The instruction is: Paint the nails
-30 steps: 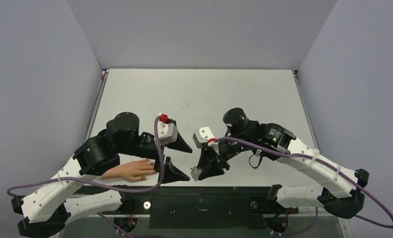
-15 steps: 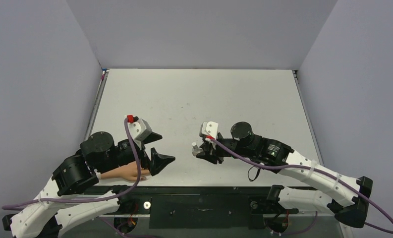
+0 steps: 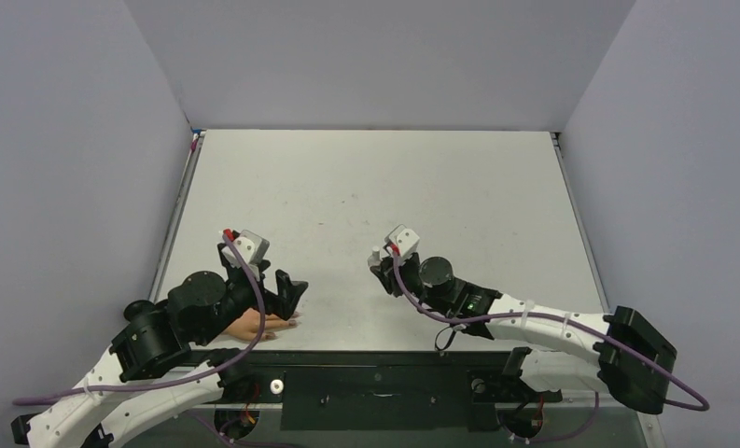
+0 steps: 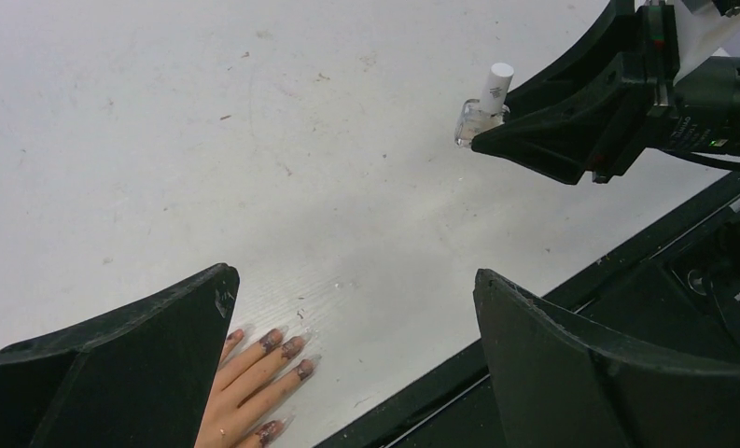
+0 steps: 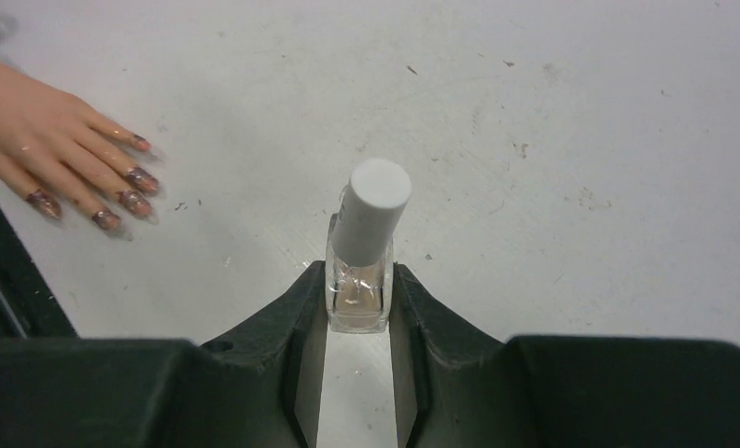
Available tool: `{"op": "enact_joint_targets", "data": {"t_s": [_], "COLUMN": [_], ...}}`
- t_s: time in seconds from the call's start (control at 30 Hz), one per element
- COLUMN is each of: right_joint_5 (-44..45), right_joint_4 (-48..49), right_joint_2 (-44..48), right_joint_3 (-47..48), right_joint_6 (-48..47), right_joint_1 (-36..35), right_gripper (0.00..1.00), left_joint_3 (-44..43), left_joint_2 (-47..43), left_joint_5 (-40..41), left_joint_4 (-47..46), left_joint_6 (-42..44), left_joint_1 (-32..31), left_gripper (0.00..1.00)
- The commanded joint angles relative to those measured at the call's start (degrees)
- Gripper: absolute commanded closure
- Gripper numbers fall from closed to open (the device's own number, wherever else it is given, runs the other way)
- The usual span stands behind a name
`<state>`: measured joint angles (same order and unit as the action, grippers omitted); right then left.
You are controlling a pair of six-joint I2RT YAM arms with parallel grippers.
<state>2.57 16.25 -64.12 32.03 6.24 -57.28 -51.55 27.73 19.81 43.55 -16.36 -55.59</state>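
A small peach fake hand (image 3: 250,326) lies flat near the table's front edge, its fingers pointing right. Its dark purplish-brown nails (image 4: 283,347) show in the left wrist view, and also in the right wrist view as the nails (image 5: 129,191). My left gripper (image 4: 353,275) hovers over the fingertips with its jaws wide open and nothing between them; its left finger hides part of the hand. My right gripper (image 5: 358,280) is shut on a tiny clear bottle (image 5: 357,304) with a white cap, held upright low over the table. The bottle (image 3: 376,254) is right of the hand.
A black rail (image 3: 375,373) runs along the near edge just below the hand. Grey walls close the table on the left, back and right. The table (image 3: 375,177) behind both grippers is bare white, with small scuffs.
The left gripper has drawn back leftward over the hand, still open. The right gripper has carried the bottle away from the near edge and turned it upright.
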Motion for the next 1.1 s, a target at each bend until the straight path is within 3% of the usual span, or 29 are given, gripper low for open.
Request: {"op": "enact_joint_targets", "data": {"t_s": [0.0, 0.47, 0.93, 1.07], "right_joint_5": [8.12, 17.87, 19.99, 19.95], "right_joint_4": [19.93, 48.08, 51.97, 51.82], "right_joint_2": [-6.01, -33.84, -44.86, -45.87], "right_joint_3": [-4.11, -4.7, -1.28, -1.3], "right_joint_6": [3.68, 7.74, 7.03, 7.2], "right_joint_1": [0.58, 1.82, 2.08, 1.86], "right_gripper": [1.0, 1.0, 1.0, 0.93], "left_joint_3": [3.35, 10.47, 10.6, 10.61], "left_joint_2": [-2.04, -5.18, -5.26, -5.17], "left_joint_5": [3.05, 1.3, 0.88, 0.82], "left_joint_4": [-4.51, -7.37, -7.84, -7.86], "left_joint_6": [-2.53, -2.42, -1.83, -1.75], "left_joint_1": [0.22, 0.22, 0.22, 0.22], "left_gripper": [0.04, 0.04, 0.03, 0.04]}}
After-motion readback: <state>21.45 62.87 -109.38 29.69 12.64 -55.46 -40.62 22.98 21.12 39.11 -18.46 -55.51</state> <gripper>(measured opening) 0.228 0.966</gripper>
